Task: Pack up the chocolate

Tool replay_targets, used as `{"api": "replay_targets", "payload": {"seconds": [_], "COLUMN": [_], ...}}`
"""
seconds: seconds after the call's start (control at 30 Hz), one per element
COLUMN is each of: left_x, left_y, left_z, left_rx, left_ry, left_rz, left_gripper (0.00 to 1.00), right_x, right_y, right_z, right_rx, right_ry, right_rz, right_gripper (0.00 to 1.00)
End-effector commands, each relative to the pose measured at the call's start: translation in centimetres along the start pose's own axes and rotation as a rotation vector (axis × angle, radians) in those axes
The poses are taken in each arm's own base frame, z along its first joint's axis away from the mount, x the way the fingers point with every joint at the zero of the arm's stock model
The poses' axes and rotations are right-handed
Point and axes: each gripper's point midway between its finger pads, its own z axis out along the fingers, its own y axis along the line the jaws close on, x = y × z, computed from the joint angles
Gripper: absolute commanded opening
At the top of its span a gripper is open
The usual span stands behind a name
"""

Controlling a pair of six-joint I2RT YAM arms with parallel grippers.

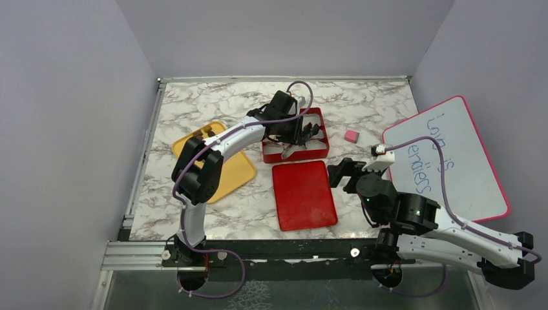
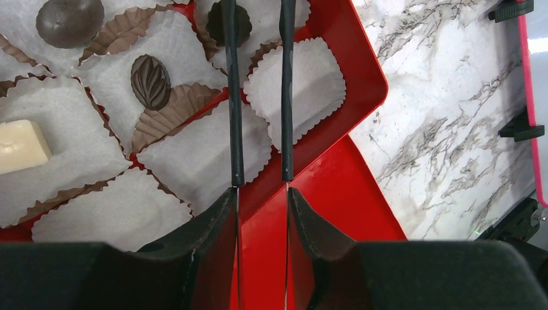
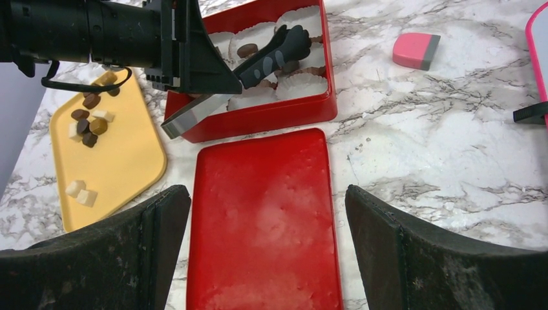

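The red box (image 1: 318,150) holds white paper cups. In the left wrist view it (image 2: 362,71) has a dark round chocolate (image 2: 70,20), a dark leaf-marked oval (image 2: 150,81), a cream cube (image 2: 19,145) and another dark piece (image 2: 242,26) by the tong tips. More dark and cream chocolates (image 3: 90,119) lie on the yellow tray (image 3: 123,155). My left gripper (image 2: 260,194) is shut on black-tipped metal tongs (image 2: 234,129), which reach into the box (image 3: 258,119). I cannot tell whether the tongs grip the dark piece. My right gripper (image 3: 263,194) is open and empty above the red lid (image 3: 265,219).
The red lid (image 1: 304,194) lies flat in front of the box. The yellow tray (image 1: 239,171) is left of it. A small pink block (image 1: 351,136) lies right of the box, and a pink-framed whiteboard (image 1: 452,161) lies at the far right.
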Motion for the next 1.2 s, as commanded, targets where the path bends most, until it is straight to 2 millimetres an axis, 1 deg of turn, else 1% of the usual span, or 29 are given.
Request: {"api": "replay_targets", "payload": {"seconds": [0.0, 0.17, 0.33, 0.43, 0.5, 0.7, 0.77, 0.97, 1.13, 1.17], "left_x": [-2.4, -3.7, -4.9, -5.2, -5.3, -4.3, -3.8, -1.6, 0.4, 1.0], "left_y": [-1.4, -1.8, -1.3, -0.7, 0.1, 3.9, 5.8, 11.5, 15.1, 15.8], "left_z": [-1.2, -3.4, -6.3, -8.0, -9.3, -13.1, -14.4, -18.3, -21.3, -21.7], "left_rx": [0.029, 0.004, -0.069, -0.116, -0.154, -0.255, -0.308, -0.441, -0.566, -0.586], "left_ry": [-0.068, -0.118, -0.167, -0.193, -0.209, -0.233, -0.246, -0.256, -0.26, -0.253], "left_rz": [0.04, 0.054, 0.052, 0.045, 0.03, -0.05, -0.088, -0.195, -0.261, -0.278], "left_gripper": [0.33, 0.33, 0.32, 0.33, 0.32, 0.32, 0.33, 0.33, 0.33, 0.33], "right_x": [-1.5, -1.1, -0.3, 0.3, 0.7, 2.2, 2.5, 3.0, 3.2, 3.2], "right_y": [0.5, 1.2, 2.0, 2.5, 2.8, 3.7, 3.9, 5.0, 5.7, 5.7], "right_z": [0.0, 0.3, 0.7, 1.0, 1.1, 1.5, 1.6, 1.8, 2.1, 2.2], "right_rx": [-0.001, -0.018, -0.037, -0.05, -0.061, -0.081, -0.087, -0.12, -0.132, -0.133], "right_ry": [-0.04, -0.031, -0.008, 0.009, 0.022, 0.078, 0.091, 0.108, 0.117, 0.119], "right_rz": [0.03, 0.023, 0.013, 0.007, -0.001, -0.044, -0.05, -0.065, -0.088, -0.092], "right_gripper": [0.95, 0.95, 0.95, 0.95, 0.95, 0.95, 0.95, 0.95, 0.95, 0.95]}}
